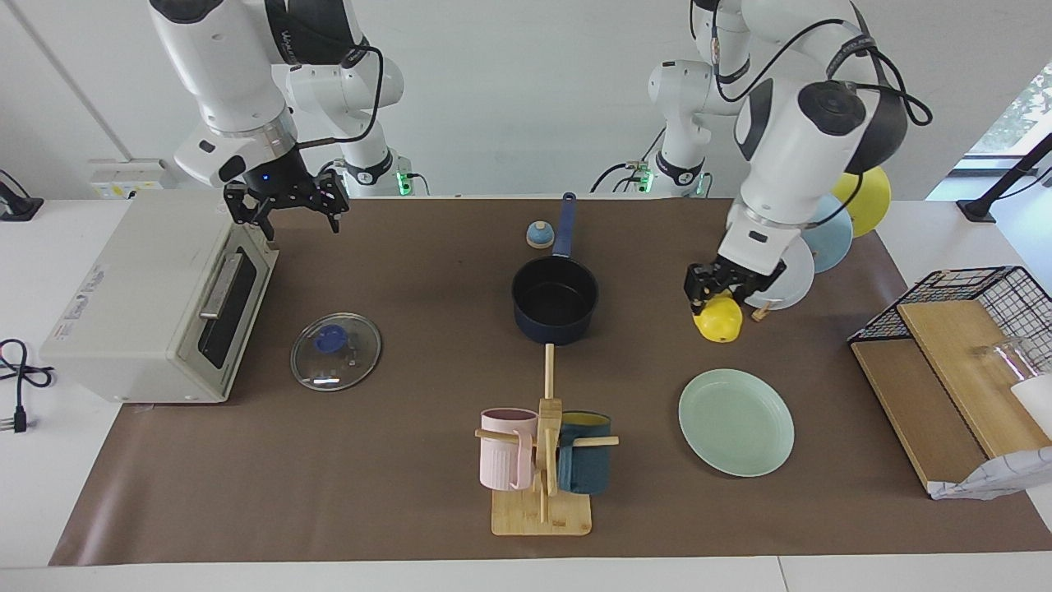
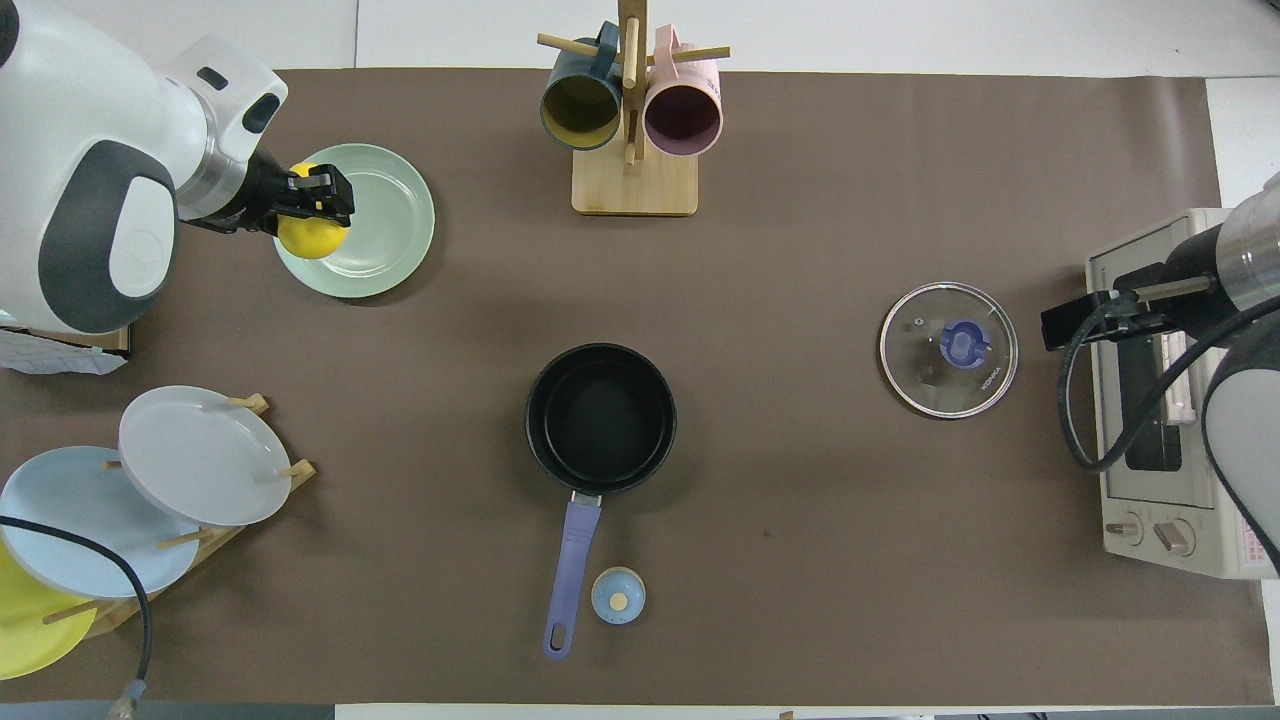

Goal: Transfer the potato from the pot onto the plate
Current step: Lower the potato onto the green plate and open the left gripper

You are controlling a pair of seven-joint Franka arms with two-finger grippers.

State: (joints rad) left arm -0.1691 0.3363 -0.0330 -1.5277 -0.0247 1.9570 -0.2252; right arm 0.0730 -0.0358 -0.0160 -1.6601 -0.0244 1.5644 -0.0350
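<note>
My left gripper [image 1: 712, 301] is shut on the yellow potato [image 1: 718, 322] and holds it in the air, over the table between the plate rack and the mint-green plate [image 1: 736, 423]. In the overhead view the gripper [image 2: 318, 198] and potato [image 2: 310, 236] overlap the plate's rim [image 2: 390, 215]. The dark navy pot [image 1: 555, 300] stands empty mid-table, its blue handle pointing toward the robots; it also shows in the overhead view [image 2: 600, 418]. My right gripper [image 1: 288, 207] is open and waits over the toaster oven's edge; it also shows in the overhead view [image 2: 1085, 318].
A glass lid [image 1: 335, 351] lies beside the toaster oven [image 1: 148, 296]. A mug tree [image 1: 542, 460] with pink and teal mugs stands farther from the robots than the pot. A plate rack [image 1: 822, 238], a small blue timer [image 1: 539, 235] and a wire basket with boards [image 1: 945, 345] are also here.
</note>
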